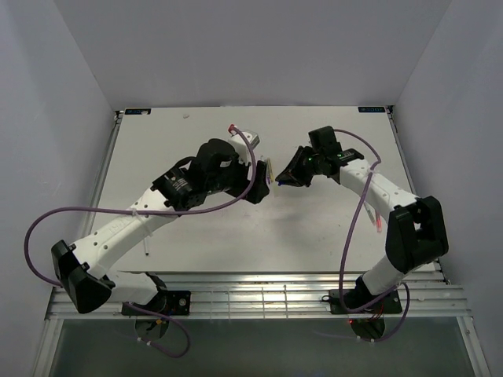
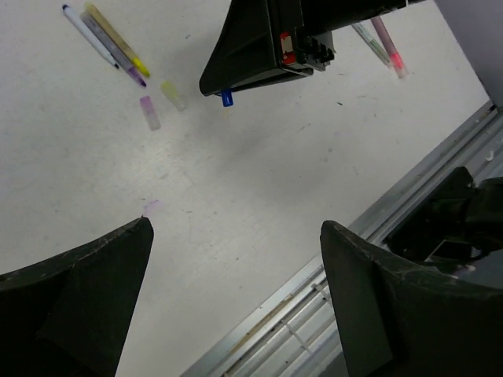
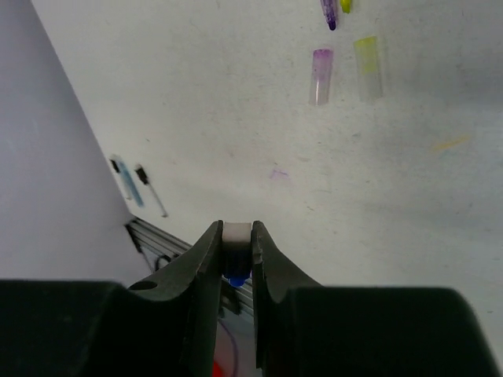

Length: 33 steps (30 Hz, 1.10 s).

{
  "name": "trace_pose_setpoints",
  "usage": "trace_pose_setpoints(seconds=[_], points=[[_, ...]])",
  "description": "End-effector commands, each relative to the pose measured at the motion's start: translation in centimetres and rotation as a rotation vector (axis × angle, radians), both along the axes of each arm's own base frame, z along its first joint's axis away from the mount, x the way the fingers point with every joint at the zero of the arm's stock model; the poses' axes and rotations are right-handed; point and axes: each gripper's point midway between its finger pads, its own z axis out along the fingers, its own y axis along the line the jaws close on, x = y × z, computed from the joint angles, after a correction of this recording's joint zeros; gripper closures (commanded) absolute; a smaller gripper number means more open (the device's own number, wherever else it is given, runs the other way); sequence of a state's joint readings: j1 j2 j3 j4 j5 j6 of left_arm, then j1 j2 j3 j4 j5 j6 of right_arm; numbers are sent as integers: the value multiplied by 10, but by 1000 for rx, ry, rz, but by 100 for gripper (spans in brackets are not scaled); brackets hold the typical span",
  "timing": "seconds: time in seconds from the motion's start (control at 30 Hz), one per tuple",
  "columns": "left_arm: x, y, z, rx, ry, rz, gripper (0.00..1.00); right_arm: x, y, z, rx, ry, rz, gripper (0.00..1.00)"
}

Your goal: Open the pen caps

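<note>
Slippage is the worry: right claw (image 3: 236, 232) pinches a blue pen cap (image 2: 227, 97) by its end above the desk (image 2: 259, 181), left claw (image 2: 236, 226) gapes wide and empty, so a careless release could bounce the cap toward the rail (image 2: 354, 251).

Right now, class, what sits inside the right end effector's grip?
A small pale plastic pen cap with a blue end, pinched by the right end effector. Its fingers cover the cap's sides, so its full length is hidden.
</note>
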<state>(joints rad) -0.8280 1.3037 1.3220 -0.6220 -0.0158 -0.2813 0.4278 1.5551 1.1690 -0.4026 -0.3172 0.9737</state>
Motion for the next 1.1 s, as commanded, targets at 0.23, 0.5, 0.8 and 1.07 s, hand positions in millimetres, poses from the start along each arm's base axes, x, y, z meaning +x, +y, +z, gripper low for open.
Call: trace_pose_setpoints(seconds=[0.23,0.5,0.8,1.07], points=[[-23,10,-11,-203,425,28,2,11,-13,-50,-376,-86,456,91],[-7,35,-15,-234,452,154,2,26,-19,-85,-502,-49,509,84],[-9,60,-57,-80,549,267,2,46,33,-76,-463,-138,547,85],[-11,60,-60,-77,572,265,2,55,75,-83,-401,-153,551,87]])
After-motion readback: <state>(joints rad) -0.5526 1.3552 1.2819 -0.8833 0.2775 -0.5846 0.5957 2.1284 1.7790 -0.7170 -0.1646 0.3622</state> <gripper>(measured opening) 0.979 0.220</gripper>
